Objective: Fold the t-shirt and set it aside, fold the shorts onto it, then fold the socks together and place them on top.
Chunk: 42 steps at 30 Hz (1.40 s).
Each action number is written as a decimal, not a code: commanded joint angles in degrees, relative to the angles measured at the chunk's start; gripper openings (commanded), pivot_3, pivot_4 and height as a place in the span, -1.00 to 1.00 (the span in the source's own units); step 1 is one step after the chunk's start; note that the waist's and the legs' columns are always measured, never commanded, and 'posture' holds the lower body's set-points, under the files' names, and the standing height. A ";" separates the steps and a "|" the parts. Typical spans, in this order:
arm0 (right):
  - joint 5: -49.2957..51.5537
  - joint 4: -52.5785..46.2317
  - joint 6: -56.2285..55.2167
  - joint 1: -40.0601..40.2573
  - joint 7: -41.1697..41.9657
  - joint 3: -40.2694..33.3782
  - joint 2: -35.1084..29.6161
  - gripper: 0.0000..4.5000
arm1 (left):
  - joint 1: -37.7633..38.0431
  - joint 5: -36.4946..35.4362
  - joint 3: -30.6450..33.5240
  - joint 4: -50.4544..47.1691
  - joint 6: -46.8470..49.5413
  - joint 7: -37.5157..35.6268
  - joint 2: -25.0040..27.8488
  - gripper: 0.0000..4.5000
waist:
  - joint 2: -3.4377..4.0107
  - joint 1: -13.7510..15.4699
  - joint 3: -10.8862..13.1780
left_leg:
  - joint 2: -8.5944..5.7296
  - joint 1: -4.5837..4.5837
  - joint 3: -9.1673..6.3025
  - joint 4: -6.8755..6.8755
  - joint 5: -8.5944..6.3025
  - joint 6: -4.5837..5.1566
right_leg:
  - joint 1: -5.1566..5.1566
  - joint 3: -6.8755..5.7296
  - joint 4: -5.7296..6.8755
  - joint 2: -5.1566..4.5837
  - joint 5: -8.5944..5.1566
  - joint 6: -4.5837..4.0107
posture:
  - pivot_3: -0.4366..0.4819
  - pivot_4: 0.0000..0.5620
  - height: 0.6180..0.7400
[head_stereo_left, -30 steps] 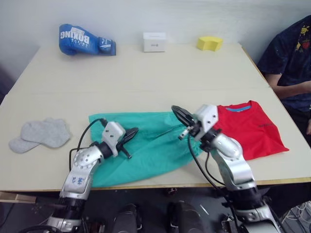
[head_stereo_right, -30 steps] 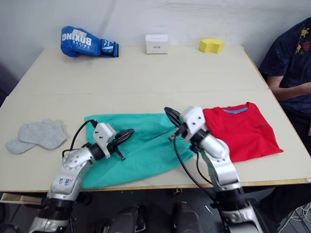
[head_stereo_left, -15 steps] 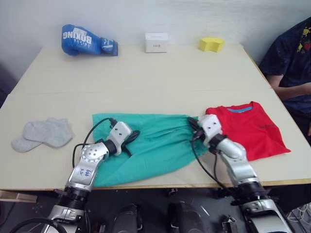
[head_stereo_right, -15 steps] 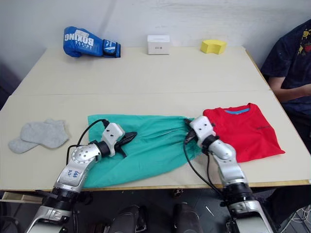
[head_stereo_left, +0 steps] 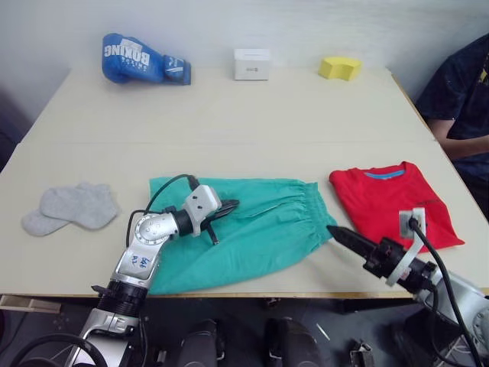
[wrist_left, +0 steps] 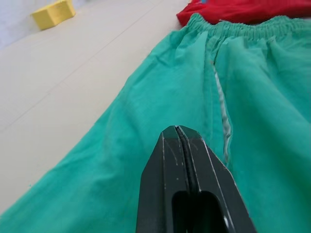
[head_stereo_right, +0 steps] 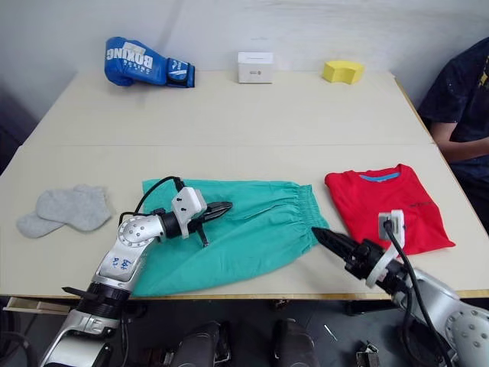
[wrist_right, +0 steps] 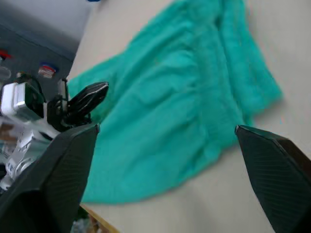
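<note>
On the table [head_stereo_left: 229,115], the pinched-shut left gripper [head_stereo_left: 226,206] hovers just above the shorts [head_stereo_left: 260,237]; the wide-open right gripper [head_stereo_left: 336,231] sits at their four o'clock.

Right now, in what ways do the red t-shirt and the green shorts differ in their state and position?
The t-shirt is folded into a neat compact shape; the shorts lie spread out, not yet folded. The t-shirt sits on the robot's right with no gripper over it; the shorts are central, with the shut left gripper above them. Both lie flat on the table, close but apart.
</note>
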 commanded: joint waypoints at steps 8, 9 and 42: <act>3.77 2.68 -3.83 -3.29 -20.07 10.51 9.79 0.99 | -1.91 3.36 -2.41 5.01 3.93 0.50 -0.34 -1.00 | -0.42 -0.11 -0.07 | 0.01 0.01 -0.01 -0.25 0.02 0.01 | -0.01 0.01 -0.22 0.12 0.03 0.09 | -0.05 -0.47 1.00; 3.24 3.55 -3.74 -4.07 -20.64 11.23 10.69 0.99 | -1.96 3.26 -2.55 4.83 4.20 0.13 -0.33 -1.00 | -0.48 -0.29 -0.11 | 0.04 0.05 -0.01 -0.26 0.02 0.00 | 0.03 0.02 -0.29 0.15 0.05 0.11 | -0.05 -0.47 1.00; -54.69 -0.22 -34.01 -14.44 0.75 6.31 30.19 -0.99 | -3.38 -1.07 -0.82 -3.97 10.61 -0.17 -3.29 -1.00 | -0.28 -0.03 -0.03 | 0.38 -0.07 -0.05 -0.54 0.24 -0.76 | -0.33 0.50 -0.63 0.95 0.28 -0.36 | -0.05 -0.47 1.00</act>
